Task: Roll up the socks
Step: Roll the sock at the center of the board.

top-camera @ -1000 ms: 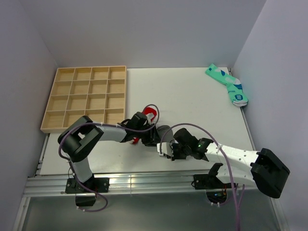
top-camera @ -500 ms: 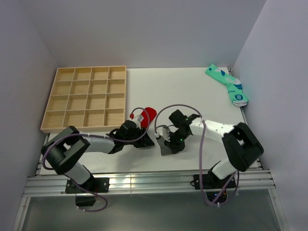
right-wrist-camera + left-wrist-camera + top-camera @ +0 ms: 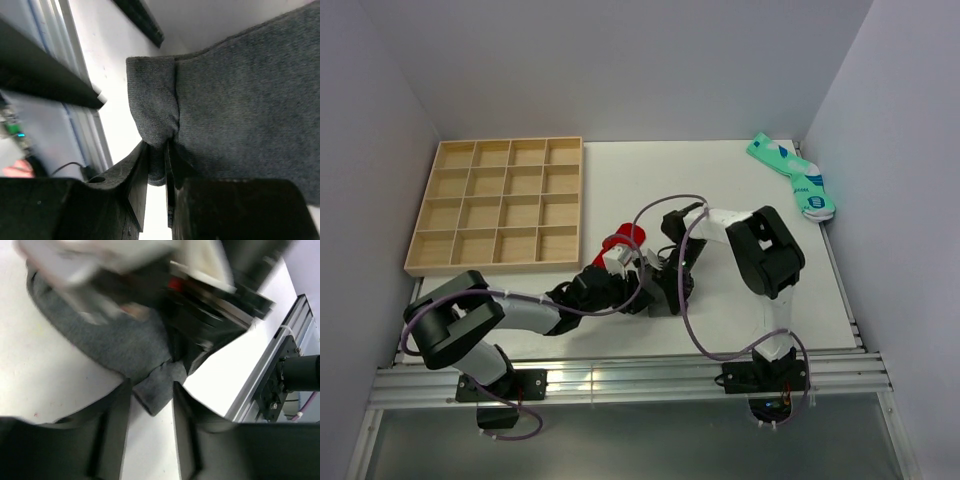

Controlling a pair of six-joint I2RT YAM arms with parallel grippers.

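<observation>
table (image 3: 710,185) white | walls (image 3: 620,70) pale lilac | wooden tray (image 3: 492,268) far-left | grey sock (image 3: 235,100) front-centre

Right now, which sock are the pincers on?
The dark grey sock: its fabric sits between the fingers of the left pincer and the right pincer. The red sock lies behind it; the mint-green socks are far off.

Black-jointed, pale-grey-linked arms (image 3: 520,305) with looping purple cables (image 3: 695,330); matte black fingers (image 3: 112,435) on left gripper (image 3: 152,392) and right gripper (image 3: 156,160).

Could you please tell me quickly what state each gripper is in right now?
Left gripper: partly open around a corner of the grey sock.
Right gripper: closed on a fold of the grey sock.
</observation>
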